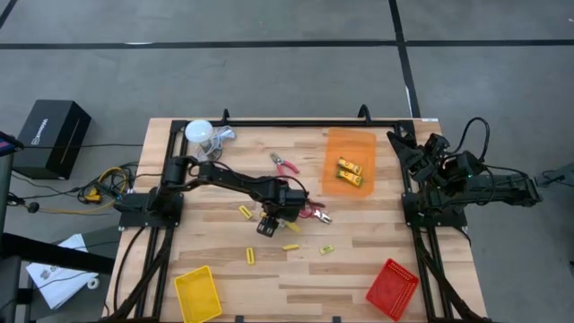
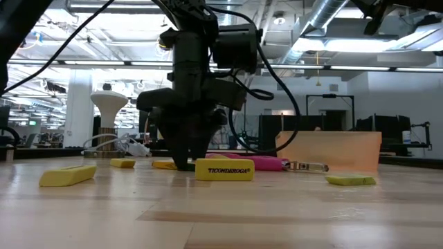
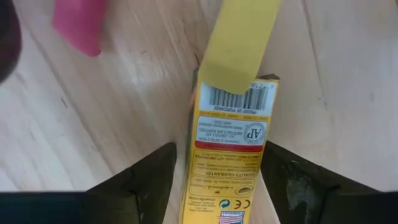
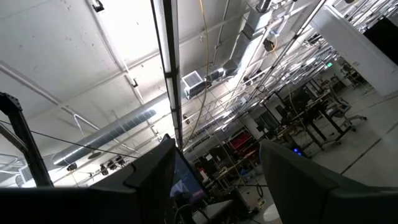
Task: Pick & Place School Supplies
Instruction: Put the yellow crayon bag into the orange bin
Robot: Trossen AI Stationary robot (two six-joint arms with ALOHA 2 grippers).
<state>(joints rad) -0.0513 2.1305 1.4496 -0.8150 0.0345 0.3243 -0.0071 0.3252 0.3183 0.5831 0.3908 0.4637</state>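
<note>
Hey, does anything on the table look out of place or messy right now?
Mildly: yellow blocks lie scattered loose across the wooden table, while only the orange tray holds any. The yellow tray and red tray sit askew near the front edge.

I see a wooden table [image 1: 377,260]: orange tray [image 1: 349,152] toward the far edge, yellow tray [image 1: 198,293] and red tray [image 1: 392,289] at the near corners, yellow blocks [image 1: 250,256] scattered mid-table, white cup [image 1: 199,133] at far left corner.

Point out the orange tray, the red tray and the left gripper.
orange tray [image 1: 334,144]: high view, bare upper-left floor.
red tray [image 1: 392,289]: high view, mesh middle.
left gripper [image 1: 267,225]: high view, between its fingertips.
</note>
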